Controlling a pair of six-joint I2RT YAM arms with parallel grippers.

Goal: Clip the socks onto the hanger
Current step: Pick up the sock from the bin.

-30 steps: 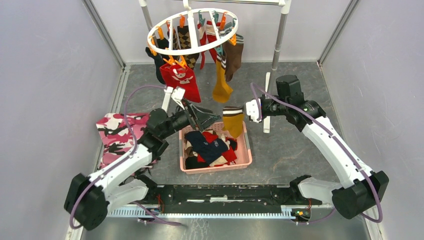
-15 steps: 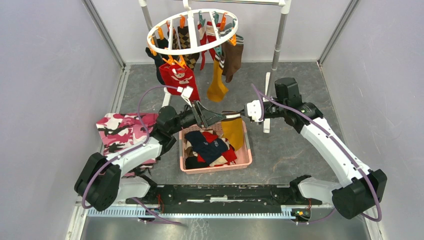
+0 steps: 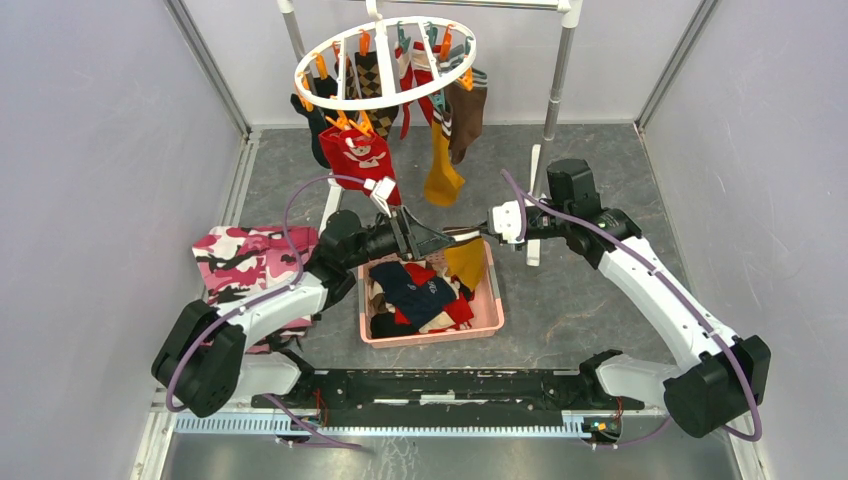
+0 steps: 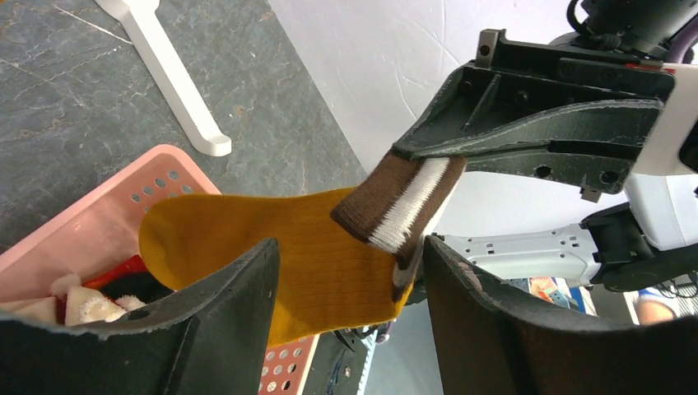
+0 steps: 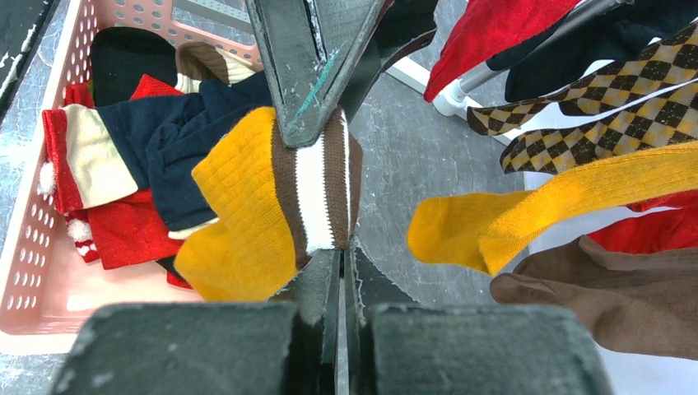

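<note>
The white hanger (image 3: 385,62) hangs far back, socks (image 3: 360,155) clipped beneath. Nearer, above the pink basket (image 3: 492,318), the right gripper (image 5: 339,251) pinches a mustard sock (image 3: 466,260) by its brown-striped cuff. The left gripper (image 4: 350,247) straddles it, jaws apart.

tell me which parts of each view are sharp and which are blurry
Top external: evenly lit, sharp throughout. Left wrist: left fingers near and blurred, mustard sock crisp. Right wrist: right fingers blurred along the bottom, sock's cuff sharp.

The mustard sock (image 5: 239,218) hangs pinched by its cuff between closed jaws
</note>
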